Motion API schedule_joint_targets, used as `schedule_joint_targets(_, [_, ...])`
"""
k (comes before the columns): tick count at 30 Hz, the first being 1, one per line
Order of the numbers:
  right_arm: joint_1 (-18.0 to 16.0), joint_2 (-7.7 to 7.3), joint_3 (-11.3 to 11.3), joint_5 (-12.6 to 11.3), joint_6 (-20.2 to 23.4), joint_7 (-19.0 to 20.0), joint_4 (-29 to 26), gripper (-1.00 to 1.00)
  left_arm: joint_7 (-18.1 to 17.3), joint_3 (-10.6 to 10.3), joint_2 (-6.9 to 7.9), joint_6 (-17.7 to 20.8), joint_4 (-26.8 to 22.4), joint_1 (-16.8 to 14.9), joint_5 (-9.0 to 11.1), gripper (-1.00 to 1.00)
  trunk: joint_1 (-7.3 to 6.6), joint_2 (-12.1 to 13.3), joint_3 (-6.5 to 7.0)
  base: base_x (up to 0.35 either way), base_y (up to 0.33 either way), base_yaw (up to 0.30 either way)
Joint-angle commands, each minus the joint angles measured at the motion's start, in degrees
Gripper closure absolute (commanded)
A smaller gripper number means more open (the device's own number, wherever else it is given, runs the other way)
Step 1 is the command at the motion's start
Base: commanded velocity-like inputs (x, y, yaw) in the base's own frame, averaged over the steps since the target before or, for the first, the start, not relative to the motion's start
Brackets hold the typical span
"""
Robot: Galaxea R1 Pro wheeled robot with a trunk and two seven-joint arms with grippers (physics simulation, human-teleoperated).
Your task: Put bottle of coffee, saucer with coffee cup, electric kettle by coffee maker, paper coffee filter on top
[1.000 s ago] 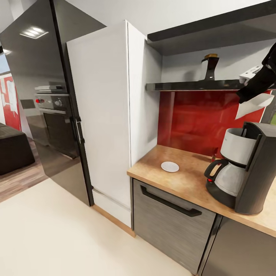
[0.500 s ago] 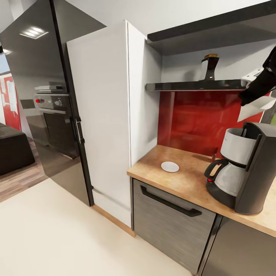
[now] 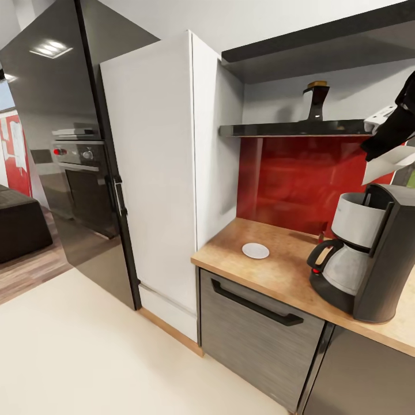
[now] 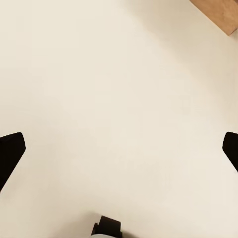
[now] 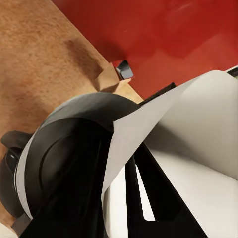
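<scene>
The black coffee maker (image 3: 372,253), with a grey filter basket and a grey carafe, stands on the wooden countertop (image 3: 276,271) at the right. My right gripper (image 3: 374,153) hovers just above it, shut on a white paper coffee filter (image 3: 391,163). In the right wrist view the filter (image 5: 198,129) hangs over the maker's round top (image 5: 69,153). A white saucer (image 3: 255,251) lies on the counter to the maker's left. The dark bottle of coffee (image 3: 316,101) with a brown cap stands on the black shelf (image 3: 288,129). My left gripper (image 4: 119,151) is open over pale floor.
A tall white cabinet (image 3: 155,173) and a dark fridge (image 3: 57,144) stand left of the counter. A red backsplash (image 3: 300,178) runs behind it, and a grey drawer with a black handle (image 3: 256,305) sits below. Open pale floor (image 3: 86,357) lies in front.
My right gripper has carried the paper filter a little to the right and slightly lower, closer over the coffee maker. Everything else is where it was.
</scene>
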Motion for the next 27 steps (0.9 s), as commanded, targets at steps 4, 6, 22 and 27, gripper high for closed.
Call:
schedule_joint_targets(4, [0.1,-0.03,0.1,0.5,0.4,0.4,-0.1,1.0,0.0,0.0,-0.02,-0.1,-0.1,0.0,0.6,-1.0,0.01,0.0,-0.06,0.0,0.0,0.0])
schedule_joint_targets(6, [0.1,-0.03,0.1,0.5,0.4,0.4,-0.1,1.0,0.0,0.0,-0.02,0.0,-0.1,0.0,0.6,-1.0,0.01,0.0,-0.06,0.0,0.0,0.0])
schedule_joint_targets(22, [0.3,0.03,0.0,0.5,0.4,0.4,-0.1,1.0,0.0,0.0,-0.02,-0.1,-0.1,0.0,0.6,-1.0,0.01,0.0,-0.39,0.0,0.0,0.0])
schedule_joint_targets(27, [0.4,0.04,0.0,0.5,0.4,0.4,-0.2,1.0,0.0,0.0,-0.02,-0.1,-0.1,0.0,0.6,-1.0,0.01,0.0,-0.75,0.0,0.0,0.0])
